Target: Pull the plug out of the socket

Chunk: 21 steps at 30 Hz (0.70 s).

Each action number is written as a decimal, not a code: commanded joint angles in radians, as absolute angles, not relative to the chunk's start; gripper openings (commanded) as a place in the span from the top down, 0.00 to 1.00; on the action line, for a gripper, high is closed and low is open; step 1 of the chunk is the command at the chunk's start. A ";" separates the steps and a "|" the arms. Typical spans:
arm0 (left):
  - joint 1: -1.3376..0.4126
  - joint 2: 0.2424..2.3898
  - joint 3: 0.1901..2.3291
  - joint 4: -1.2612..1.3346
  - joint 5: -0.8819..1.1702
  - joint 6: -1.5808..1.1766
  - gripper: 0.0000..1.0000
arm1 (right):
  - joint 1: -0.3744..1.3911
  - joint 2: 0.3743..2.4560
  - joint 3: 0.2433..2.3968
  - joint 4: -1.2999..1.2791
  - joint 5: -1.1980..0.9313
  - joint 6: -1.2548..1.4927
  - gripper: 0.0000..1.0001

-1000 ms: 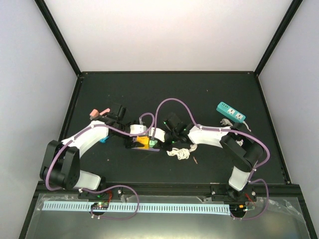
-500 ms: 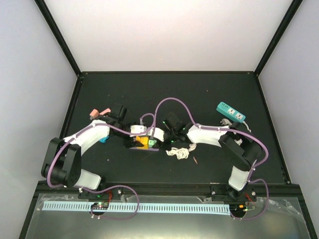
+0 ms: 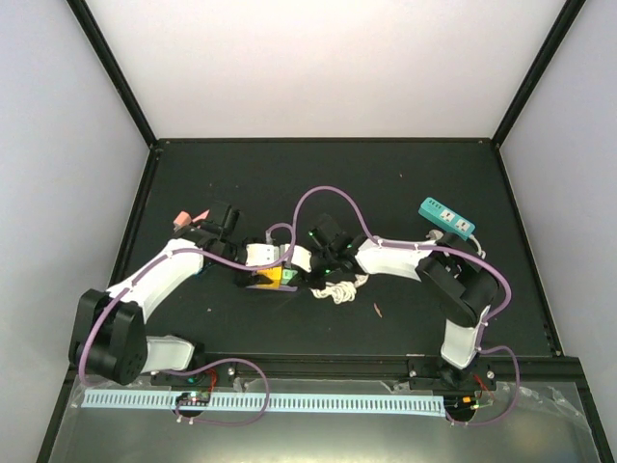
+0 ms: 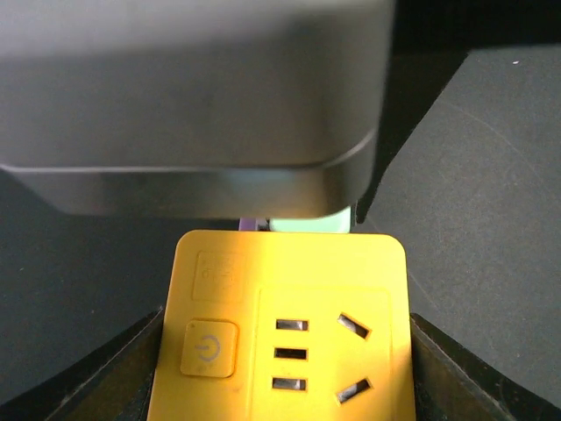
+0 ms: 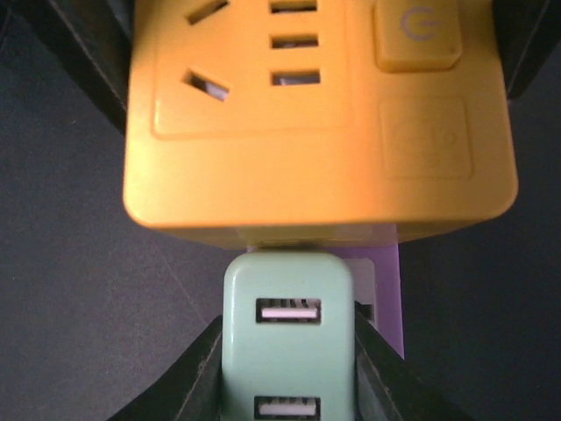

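Observation:
A yellow socket cube (image 4: pixel 280 333) with a power button lies on the black table between my left gripper's (image 4: pixel 285 360) dark fingers (image 4: pixel 123 377), which press against both its sides. A mint-green USB plug (image 5: pixel 287 333) sticks out of the socket's (image 5: pixel 316 114) far side. My right gripper (image 5: pixel 287 373) is shut on that plug, with one finger on each flank. From above, the socket (image 3: pixel 271 277) and plug (image 3: pixel 288 274) sit mid-table, where the left gripper (image 3: pixel 262 275) and right gripper (image 3: pixel 302 276) meet. The plug still sits against the socket.
A purple piece (image 5: pixel 387 289) lies under the socket beside the plug. A coiled white cord (image 3: pixel 342 293) rests just right of the grippers. A teal power strip (image 3: pixel 445 219) lies at the far right and a pink object (image 3: pixel 181 220) at the left.
My left gripper's jaws have closed in onto the yellow socket. Both arms and the socket have shifted slightly to the left. The right gripper has kept its hold on the plug.

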State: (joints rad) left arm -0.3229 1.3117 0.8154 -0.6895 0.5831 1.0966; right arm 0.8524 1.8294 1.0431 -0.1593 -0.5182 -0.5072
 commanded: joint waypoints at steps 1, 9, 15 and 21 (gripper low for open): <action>-0.336 1.224 0.830 -0.643 0.712 1.118 0.66 | 0.859 1.919 1.023 -0.288 -0.399 -0.477 0.99; -0.334 1.274 0.875 -0.757 0.769 1.077 0.77 | 0.858 1.933 1.050 -0.316 -0.379 -0.463 0.99; -0.335 1.275 0.823 -0.703 0.695 1.122 0.76 | 0.859 1.916 1.043 -0.323 -0.400 -0.475 0.99; -0.335 1.323 0.788 -0.708 0.624 1.173 0.79 | 0.858 1.822 1.006 -0.286 -0.455 -0.471 0.99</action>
State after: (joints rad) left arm -0.3214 1.3025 0.8089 -0.7048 0.5724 1.1172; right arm 0.8581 1.8343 1.0649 -0.1856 -0.5102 -0.4953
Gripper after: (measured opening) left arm 0.664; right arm 0.305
